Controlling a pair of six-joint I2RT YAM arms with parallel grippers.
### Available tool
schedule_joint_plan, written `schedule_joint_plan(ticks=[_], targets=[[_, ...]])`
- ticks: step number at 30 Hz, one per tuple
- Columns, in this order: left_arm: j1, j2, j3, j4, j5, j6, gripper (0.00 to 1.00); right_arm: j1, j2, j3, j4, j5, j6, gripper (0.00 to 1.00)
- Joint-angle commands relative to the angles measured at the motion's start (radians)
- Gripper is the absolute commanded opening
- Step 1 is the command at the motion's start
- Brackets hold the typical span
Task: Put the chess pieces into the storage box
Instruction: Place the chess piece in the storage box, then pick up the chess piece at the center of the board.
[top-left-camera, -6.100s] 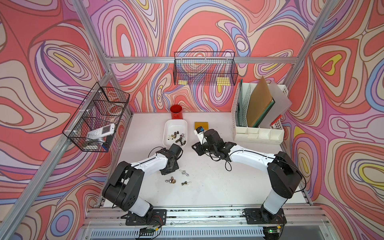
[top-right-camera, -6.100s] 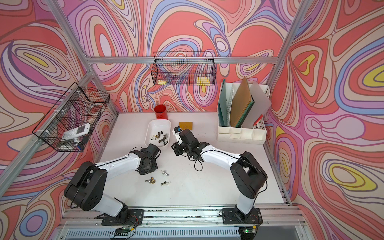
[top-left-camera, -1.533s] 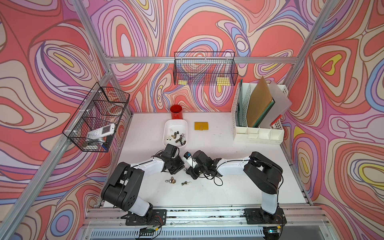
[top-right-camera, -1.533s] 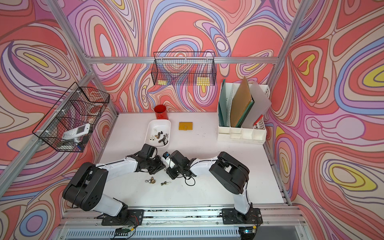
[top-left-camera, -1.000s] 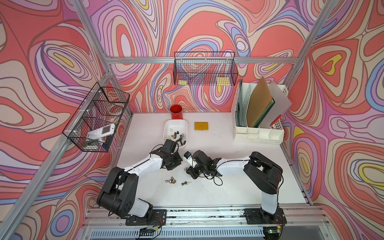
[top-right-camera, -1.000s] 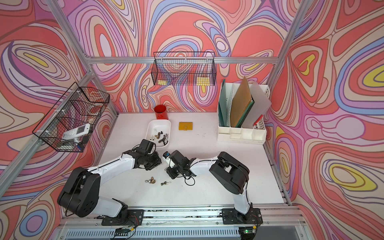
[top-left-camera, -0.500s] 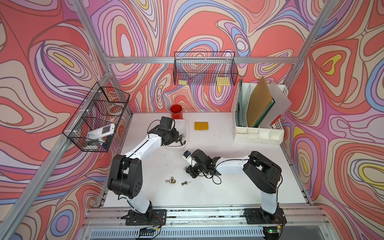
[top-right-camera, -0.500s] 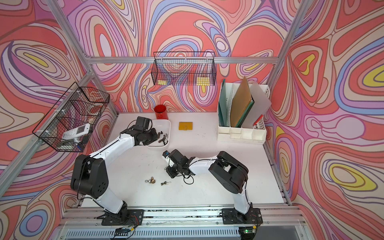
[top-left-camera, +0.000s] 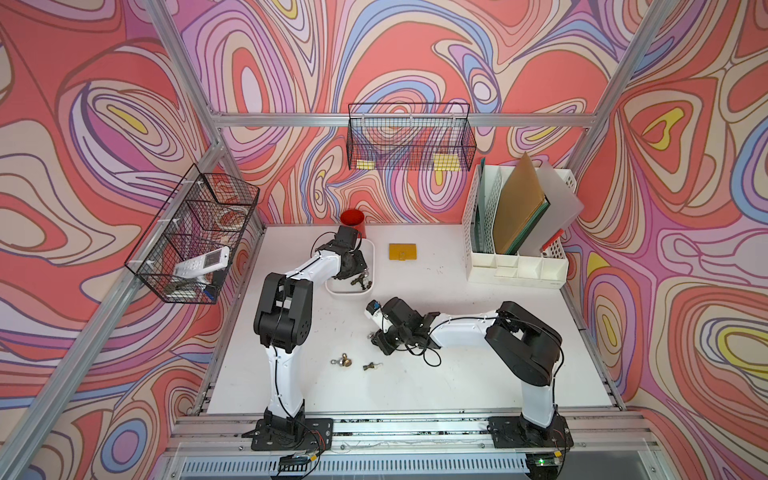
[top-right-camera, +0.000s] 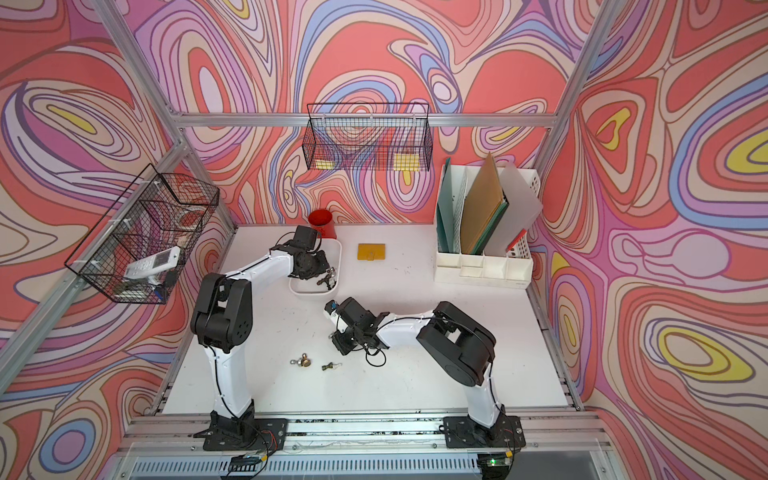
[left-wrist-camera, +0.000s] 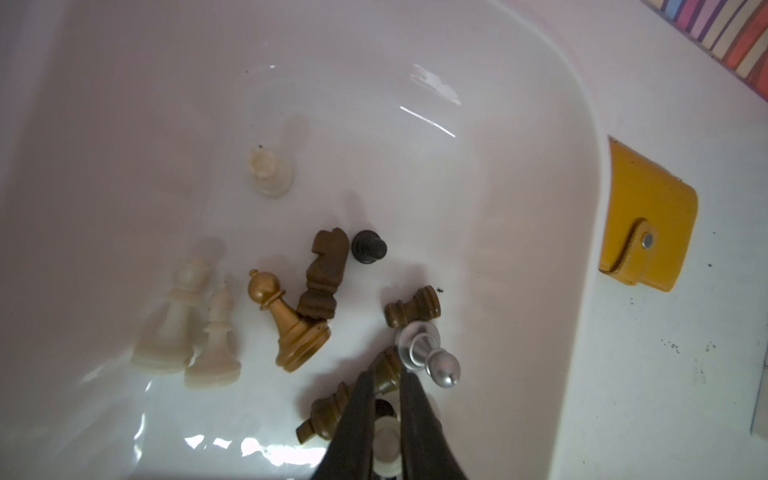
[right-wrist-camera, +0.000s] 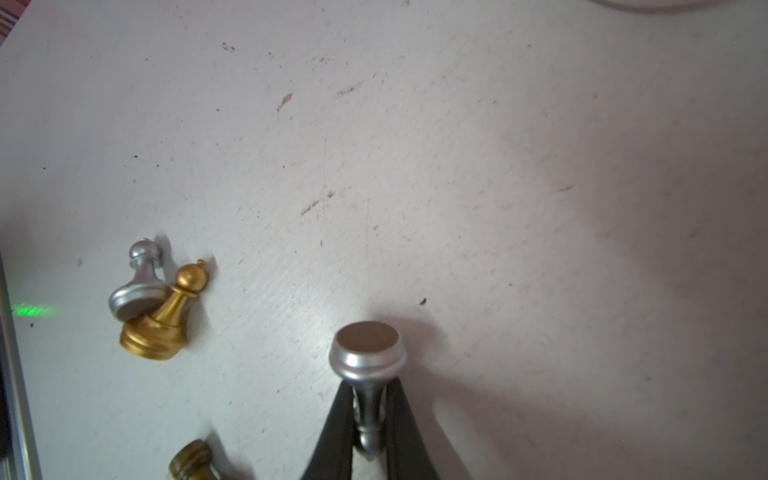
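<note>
left claw (left-wrist-camera: 386, 376): positioned over the storage box (left-wrist-camera: 540, 124), tips down among the chess pieces (left-wrist-camera: 214, 340) inside it; fingers (left-wrist-camera: 359, 415) stand narrowly parted; a small dark-and-pale object shows in the gap, identity unclear; cannot tell whether anything is gripped.

box contents, left wrist view: boxed silver pawn (left-wrist-camera: 428, 357) lying on its side just beside the fingertips, free of them; brown rook (left-wrist-camera: 413, 311) lying just beside that pawn; boxed gold pawn (left-wrist-camera: 286, 320) touching a brown knight (left-wrist-camera: 324, 278) at the base; black pawn (left-wrist-camera: 368, 247) next to the knight; white rook (left-wrist-camera: 268, 172) upright, apart from the rest; two taller white pieces side by side.

box location: in both top views the storage box (top-left-camera: 349, 296) (top-right-camera: 313, 296) sits toward the rear of the table (top-left-camera: 457, 374), just in front of a red cup (top-left-camera: 352, 218); a yellow case (top-left-camera: 402, 252) lies near it on the table.

right claw (right-wrist-camera: 368, 399): clenched on the held silver piece (right-wrist-camera: 368, 353), gripped by the stem, round base pointing outward; in a top view the claw (top-left-camera: 377, 337) is near mid-table, apart from the box.

outstanding on the table: loose silver pawn (right-wrist-camera: 137, 282) and loose gold pawn (right-wrist-camera: 166, 316), touching each other; a dark bronze piece (right-wrist-camera: 191, 461) near them, partly cut off by the frame edge; all three well apart from the box.
</note>
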Motion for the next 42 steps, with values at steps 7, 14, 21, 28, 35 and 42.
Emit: schedule_joint_plan(ticks=[7,14,21,28,35,42], targets=[[0.005,-0.031,0.040,-0.051,-0.044,0.020,0.33,-0.005,0.020,-0.011,-0.134,0.061,0.010,0.29],[0.005,-0.222,0.017,-0.140,-0.042,0.025,0.33,0.005,-0.038,0.026,-0.212,0.094,-0.022,0.40],[0.005,-0.463,-0.035,-0.294,0.023,0.103,0.34,0.031,-0.026,0.097,-0.323,0.147,-0.104,0.44],[0.005,-0.672,-0.161,-0.426,-0.015,0.270,0.36,0.059,0.023,0.147,-0.337,0.163,-0.120,0.45],[0.010,-0.783,-0.313,-0.405,-0.111,0.349,0.37,0.087,0.090,0.208,-0.344,0.158,-0.148,0.43],[0.017,-0.788,-0.333,-0.393,-0.122,0.358,0.37,0.099,0.119,0.231,-0.399,0.176,-0.200,0.28]])
